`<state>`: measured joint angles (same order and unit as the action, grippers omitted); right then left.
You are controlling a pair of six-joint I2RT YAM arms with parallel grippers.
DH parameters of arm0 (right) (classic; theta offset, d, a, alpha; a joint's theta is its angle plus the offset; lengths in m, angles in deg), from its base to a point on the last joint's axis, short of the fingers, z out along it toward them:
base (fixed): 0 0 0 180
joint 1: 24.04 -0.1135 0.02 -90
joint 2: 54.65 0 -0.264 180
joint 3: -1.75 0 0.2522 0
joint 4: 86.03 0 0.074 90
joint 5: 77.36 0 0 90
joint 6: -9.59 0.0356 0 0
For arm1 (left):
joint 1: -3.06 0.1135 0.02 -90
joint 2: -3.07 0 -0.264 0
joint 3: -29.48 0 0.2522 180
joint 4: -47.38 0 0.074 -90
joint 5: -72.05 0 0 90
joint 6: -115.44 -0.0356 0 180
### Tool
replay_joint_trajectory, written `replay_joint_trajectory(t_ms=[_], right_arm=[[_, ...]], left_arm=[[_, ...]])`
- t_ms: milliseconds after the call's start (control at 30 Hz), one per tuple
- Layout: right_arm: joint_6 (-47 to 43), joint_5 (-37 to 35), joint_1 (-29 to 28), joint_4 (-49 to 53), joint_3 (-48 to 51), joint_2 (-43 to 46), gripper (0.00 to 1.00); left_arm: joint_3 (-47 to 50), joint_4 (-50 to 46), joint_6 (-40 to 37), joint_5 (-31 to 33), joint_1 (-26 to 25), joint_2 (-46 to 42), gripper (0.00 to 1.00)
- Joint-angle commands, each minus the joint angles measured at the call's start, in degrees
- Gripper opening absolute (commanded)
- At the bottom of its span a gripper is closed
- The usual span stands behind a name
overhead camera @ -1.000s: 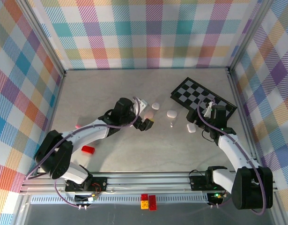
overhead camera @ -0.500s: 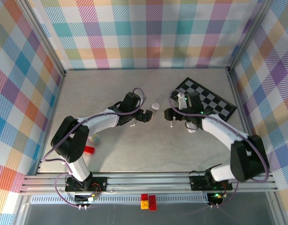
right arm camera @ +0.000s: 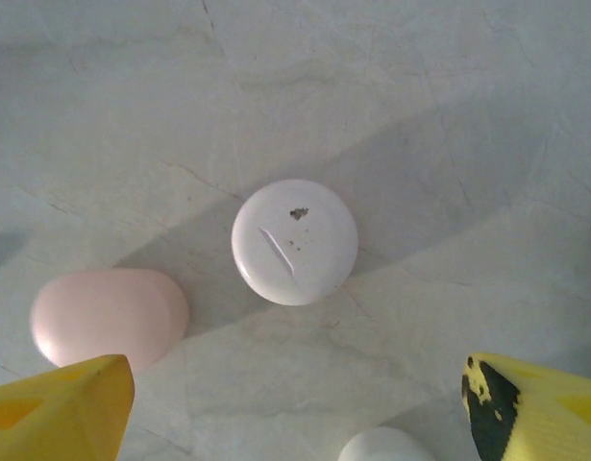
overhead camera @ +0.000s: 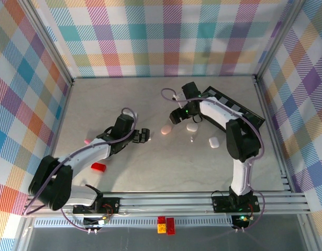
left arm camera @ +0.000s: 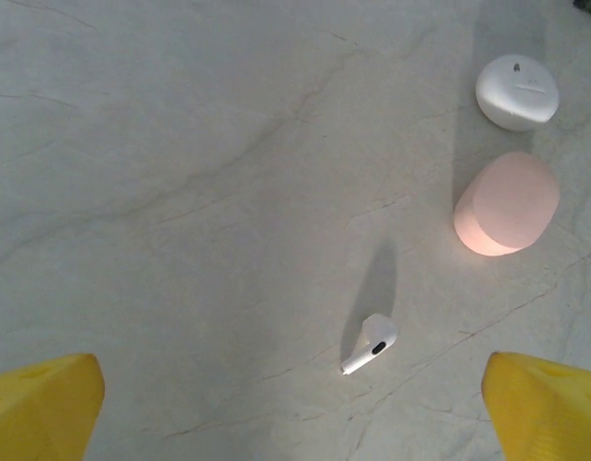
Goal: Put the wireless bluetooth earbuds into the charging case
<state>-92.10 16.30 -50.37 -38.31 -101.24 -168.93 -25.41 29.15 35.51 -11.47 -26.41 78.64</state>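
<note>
One white stemmed earbud (left arm camera: 369,344) lies on the pale table just ahead of my left gripper (left arm camera: 295,418), whose yellow fingers (left arm camera: 40,403) stand wide apart with nothing between them. Beyond the earbud sit a pink oval case (left arm camera: 506,204) and a round white case (left arm camera: 517,91), both closed. From above, the left gripper (overhead camera: 142,135) is left of the pink case (overhead camera: 166,130). My right gripper (overhead camera: 176,116) hovers open over the round white case (right arm camera: 295,242), with the pink case (right arm camera: 108,315) to its left. Another small earbud (overhead camera: 192,139) lies below a white oval case (overhead camera: 191,127).
A black-and-white chessboard (overhead camera: 239,109) lies at the back right. A further white case (overhead camera: 213,141) sits right of centre. A red brick (overhead camera: 98,167) and a small pink item (overhead camera: 87,141) lie to the left. Red and yellow bricks (overhead camera: 166,225) rest on the front rail.
The right arm has swung from the right side across to the round white case, its jaws widening. The left gripper has drawn back to the left, away from the cases.
</note>
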Motion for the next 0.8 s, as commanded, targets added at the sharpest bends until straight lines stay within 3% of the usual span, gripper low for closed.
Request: replay_joint_trajectory(t_ms=[0,400,767], right_arm=[[-11.0,-2.6,-1.5,10.5,-6.5,-4.2,0.89],[-15.7,-5.7,-4.4,25.0,-30.0,-21.3,0.85],[-16.2,-7.4,-4.3,29.1,-39.5,-29.0,0.77]], left_arm=[[2.2,-0.9,1.2,3.4,0.3,-3.8,1.0],[2.9,0.3,0.5,1.3,0.2,-3.7,1.0],[3.7,0.5,0.3,0.5,0.2,-4.3,1.0]])
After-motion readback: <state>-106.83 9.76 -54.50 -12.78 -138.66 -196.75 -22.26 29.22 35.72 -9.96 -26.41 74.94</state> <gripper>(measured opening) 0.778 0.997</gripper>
